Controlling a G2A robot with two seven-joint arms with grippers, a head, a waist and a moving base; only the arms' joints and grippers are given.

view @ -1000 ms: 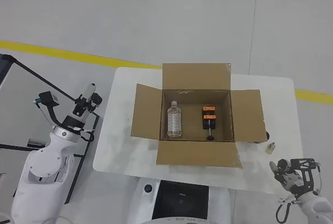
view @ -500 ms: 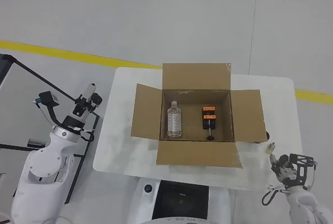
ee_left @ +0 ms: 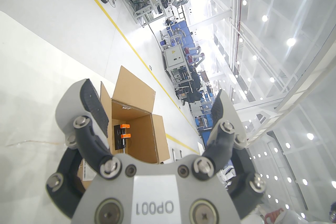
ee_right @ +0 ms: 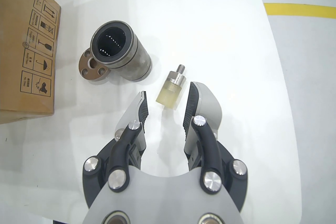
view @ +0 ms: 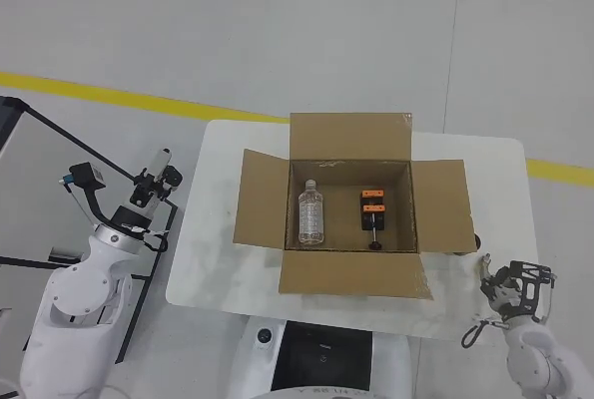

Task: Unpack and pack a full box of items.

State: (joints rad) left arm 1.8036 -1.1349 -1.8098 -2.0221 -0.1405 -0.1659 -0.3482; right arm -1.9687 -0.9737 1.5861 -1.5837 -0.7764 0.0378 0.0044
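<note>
Top view: the cardboard box (view: 351, 135) stands open in the middle of the white table (view: 227, 150), all four flaps out. A clear bottle (view: 310, 211) and a black-and-orange clamp (view: 373, 211) lie inside it, apart from each other. The left arm is held off the table's left side, elbow bent, with the left gripper (view: 163, 165) raised and aimed toward the far side; it is where it was a second ago. The right arm comes up from the table's near right corner, and the right gripper (view: 488, 279) now sits low over the tabletop just right of the box's right flap. It has slid inward from the table edge over the last second.

Left wrist view: the left gripper (ee_left: 155, 89) is spread wide and holds nothing. Past it stands the box (ee_left: 136, 93), the clamp (ee_left: 122, 134) showing inside.

Right wrist view: the right gripper (ee_right: 167, 89) is parted about halfway, its pads (ee_right: 189, 101) flanking a small yellowish cylinder with a metal stud (ee_right: 172, 86). A gap shows on each side, so nothing is gripped. The cylinder lies on the table (ee_right: 210, 25). Near it a steel linear bearing (ee_right: 120, 49) rests against a brown flange (ee_right: 90, 68), close to the box wall (ee_right: 23, 51)
</note>
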